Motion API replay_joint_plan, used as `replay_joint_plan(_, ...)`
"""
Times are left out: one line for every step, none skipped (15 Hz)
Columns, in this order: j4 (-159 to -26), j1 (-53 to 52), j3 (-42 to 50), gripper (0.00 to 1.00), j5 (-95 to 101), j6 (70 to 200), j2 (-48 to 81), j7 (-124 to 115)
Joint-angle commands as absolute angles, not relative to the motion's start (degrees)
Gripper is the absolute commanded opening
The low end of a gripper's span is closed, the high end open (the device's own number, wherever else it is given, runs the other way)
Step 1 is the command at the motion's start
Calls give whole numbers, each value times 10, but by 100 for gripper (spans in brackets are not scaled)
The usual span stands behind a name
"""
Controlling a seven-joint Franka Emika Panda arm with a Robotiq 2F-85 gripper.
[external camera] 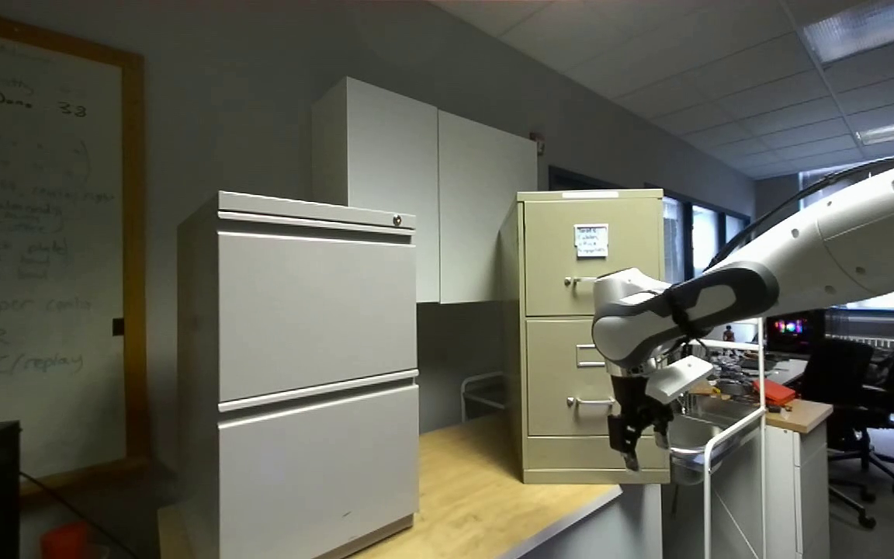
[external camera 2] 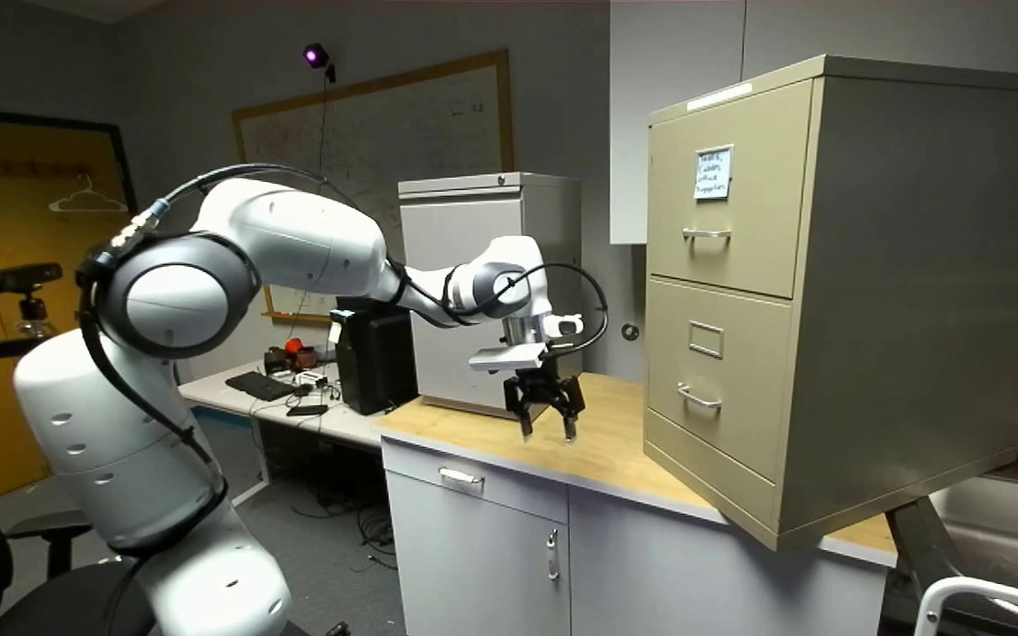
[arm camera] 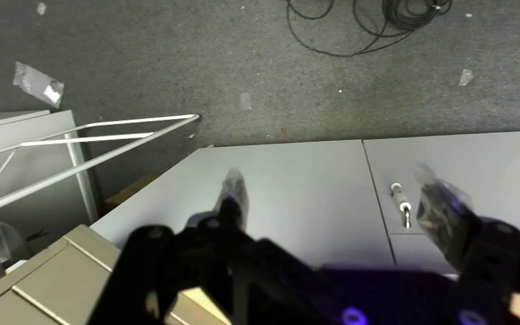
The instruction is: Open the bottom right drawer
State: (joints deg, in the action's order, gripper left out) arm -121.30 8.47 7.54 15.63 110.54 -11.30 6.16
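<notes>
The bottom right drawer (external camera: 556, 373) is the lower front of the beige filing cabinet and stands shut, flush with the cabinet. It also shows in an exterior view (external camera 2: 721, 375). Its small metal handle (external camera 2: 699, 397) is fully visible there. In an exterior view the handle (external camera: 588, 402) is just beside the wrist. My gripper (external camera: 647, 454) points down in front of the drawer, apart from it. It also shows left of the drawer front (external camera 2: 549, 437). In the wrist view the gripper (arm camera: 334, 189) has its fingers wide apart with nothing between them. The handle is out of the wrist view.
The upper drawer (external camera 2: 725, 190) with a label is shut. A wide grey cabinet (external camera: 315, 310) stands on the same wooden counter (external camera: 478, 466). A white metal frame (external camera: 709, 481) stands near the sink (external camera: 695, 435). Counter doors (arm camera: 296, 198) with a handle (arm camera: 400, 198) lie below the gripper.
</notes>
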Motion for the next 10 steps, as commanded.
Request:
replay_joint_plan(-1146,78,55,100,211,1085,-66,23)
replay_joint_plan(-1133,75,51,100,223,1082,-57,17)
replay_joint_plan(-1117,71,47,100,235,1075,-44,10)
replay_joint_plan(-1102,68,44,100,247,1069,-32,4)
replay_joint_plan(-1088,66,42,100,261,1064,-20,-5)
replay_joint_plan(-1071,63,40,100,278,1059,-5,-14)
replay_joint_plan(-1056,61,40,100,296,1053,8,-24)
replay_joint_plan(-1041,59,40,100,316,1049,23,-35)
replay_joint_plan(-1025,56,41,100,340,1043,39,-49)
replay_joint_plan(-1008,54,43,100,365,1037,55,-62)
